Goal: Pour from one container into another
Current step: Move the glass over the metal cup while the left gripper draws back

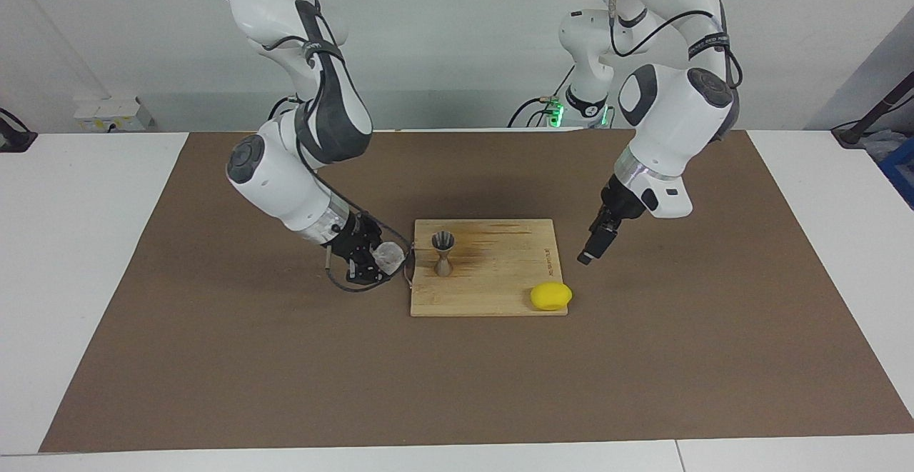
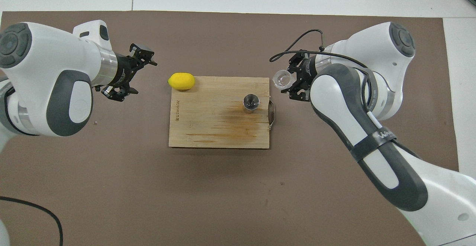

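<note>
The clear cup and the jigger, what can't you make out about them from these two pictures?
- Clear cup: contents unreadable in both views; see-through wall, right gripper around it.
- Jigger: fill level hidden; overhead view shows only a dark mouth.
- Cup's height above the mat: not settled in either view.

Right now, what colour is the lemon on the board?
Bright yellow all over; the lemon shows best in the overhead view.

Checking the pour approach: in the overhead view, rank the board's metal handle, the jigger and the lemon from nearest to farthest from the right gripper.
From the right gripper, shut on the clear cup:
1. Metal handle, board's nearest edge.
2. Jigger, on the board.
3. Lemon, toward the left arm's end.
</note>
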Controlling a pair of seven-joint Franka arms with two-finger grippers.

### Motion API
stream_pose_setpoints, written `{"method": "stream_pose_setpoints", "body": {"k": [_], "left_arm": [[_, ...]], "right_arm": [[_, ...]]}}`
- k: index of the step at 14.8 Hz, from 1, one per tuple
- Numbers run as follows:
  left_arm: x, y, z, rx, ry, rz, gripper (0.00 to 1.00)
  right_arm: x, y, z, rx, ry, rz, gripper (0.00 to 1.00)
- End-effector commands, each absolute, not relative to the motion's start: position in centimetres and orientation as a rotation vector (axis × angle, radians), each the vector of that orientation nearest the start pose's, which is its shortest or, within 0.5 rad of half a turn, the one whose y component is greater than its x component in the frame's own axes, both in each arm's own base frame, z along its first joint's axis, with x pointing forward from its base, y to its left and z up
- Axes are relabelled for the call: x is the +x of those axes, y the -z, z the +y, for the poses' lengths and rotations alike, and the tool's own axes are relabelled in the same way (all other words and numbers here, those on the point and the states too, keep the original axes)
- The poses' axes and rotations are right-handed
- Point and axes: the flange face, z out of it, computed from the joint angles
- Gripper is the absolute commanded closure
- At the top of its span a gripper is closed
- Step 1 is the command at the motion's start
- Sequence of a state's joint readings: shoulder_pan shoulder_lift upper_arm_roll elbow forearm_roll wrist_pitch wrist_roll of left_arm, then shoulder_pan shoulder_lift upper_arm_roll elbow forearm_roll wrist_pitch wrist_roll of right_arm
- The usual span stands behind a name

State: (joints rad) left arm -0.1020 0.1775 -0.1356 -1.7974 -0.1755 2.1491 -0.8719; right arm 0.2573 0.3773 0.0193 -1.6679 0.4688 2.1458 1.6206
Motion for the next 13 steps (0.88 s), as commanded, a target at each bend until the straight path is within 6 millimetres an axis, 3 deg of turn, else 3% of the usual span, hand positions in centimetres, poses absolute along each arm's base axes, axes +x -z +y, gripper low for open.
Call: {"method": "stream_pose_setpoints", "body": {"k": [1,4,5,8,10,13], "left_arm": [[61.2,-47.1,-11.1,-3.226,0.153,-0.763,0.0],[62.1,-47.4,-8.0,-3.229,0.225,-0.523,0.0],[62.7,-48.4,-7.6,-3.2,0.265,-0.417,0.0],[63.0,-50.2,-5.6,-3.164,0.285,-0.251,0.0],[62.1,-50.9,-4.9,-3.157,0.221,0.005,0.0],[59.8,-53.8,-3.9,-3.14,0.141,0.121,0.0]], "right_arm": [[64.1,-40.4,22.7,-2.001,-0.31,2.01,0.69],[63.0,-40.1,25.2,-2.09,-0.25,1.981,0.69],[62.8,-40.1,25.7,-2.112,-0.234,1.968,0.69],[62.6,-40.1,25.9,-2.177,-0.175,1.95,0.69],[62.5,-40.0,25.9,-2.225,-0.134,1.939,0.69],[61.6,-39.9,27.8,-2.292,-0.094,1.893,0.69]]}}
